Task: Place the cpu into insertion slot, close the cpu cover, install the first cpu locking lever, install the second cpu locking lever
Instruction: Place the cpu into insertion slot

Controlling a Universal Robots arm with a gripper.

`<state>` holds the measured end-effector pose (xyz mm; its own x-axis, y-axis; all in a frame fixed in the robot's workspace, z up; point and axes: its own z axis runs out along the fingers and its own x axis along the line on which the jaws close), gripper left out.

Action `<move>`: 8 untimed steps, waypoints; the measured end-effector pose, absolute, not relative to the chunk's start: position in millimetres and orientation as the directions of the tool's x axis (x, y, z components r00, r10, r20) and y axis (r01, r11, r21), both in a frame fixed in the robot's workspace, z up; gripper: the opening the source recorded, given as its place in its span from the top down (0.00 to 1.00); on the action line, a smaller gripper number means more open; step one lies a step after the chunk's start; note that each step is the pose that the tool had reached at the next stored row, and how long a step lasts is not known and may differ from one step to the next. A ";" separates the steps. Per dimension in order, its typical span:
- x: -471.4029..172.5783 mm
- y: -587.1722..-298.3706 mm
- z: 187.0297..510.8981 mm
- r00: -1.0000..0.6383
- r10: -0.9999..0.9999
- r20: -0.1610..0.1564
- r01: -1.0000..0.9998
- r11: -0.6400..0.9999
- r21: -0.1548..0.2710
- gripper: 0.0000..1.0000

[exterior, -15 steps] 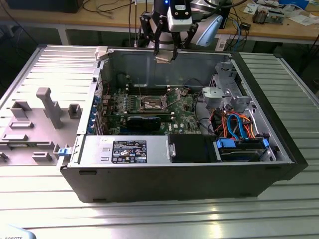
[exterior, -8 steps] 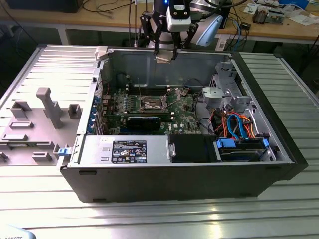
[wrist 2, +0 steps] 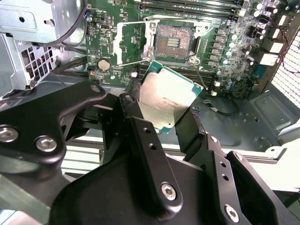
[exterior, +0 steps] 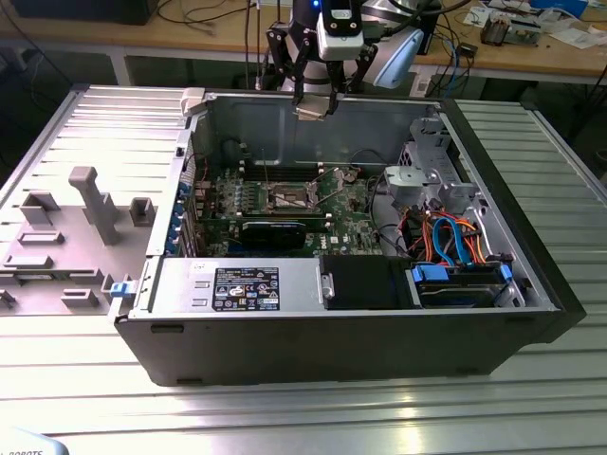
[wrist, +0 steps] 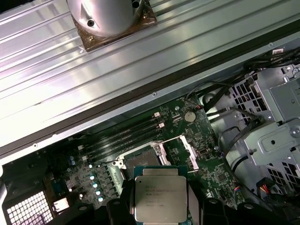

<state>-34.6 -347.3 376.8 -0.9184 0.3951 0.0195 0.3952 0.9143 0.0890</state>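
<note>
My gripper [wrist 2: 161,108] is squeezed tight on the chip [wrist 2: 171,93], with a black finger [wrist 2: 136,117] on each side. The chip hangs in the air, tilted, high over the green board [wrist 2: 234,56] in the open computer case [exterior: 285,332]. It is well apart from the socket [wrist 2: 174,38]. The socket sits uncovered, and its cover [wrist 2: 132,43] is flipped up beside it.
</note>
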 end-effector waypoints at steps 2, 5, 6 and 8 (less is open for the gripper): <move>-34.6 -347.3 376.8 -0.918 0.395 0.019 0.395 0.914 0.089 0.46; -34.6 -347.3 376.7 -0.918 0.395 0.019 0.396 0.914 0.089 0.46; -34.7 -347.3 376.7 -0.917 0.398 0.019 0.398 0.913 0.089 0.46; -34.7 -347.3 376.7 -0.913 0.408 0.019 0.408 0.909 0.089 0.46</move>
<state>-34.7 -347.3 376.7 -0.9129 0.4077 0.0194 0.4077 0.9087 0.0890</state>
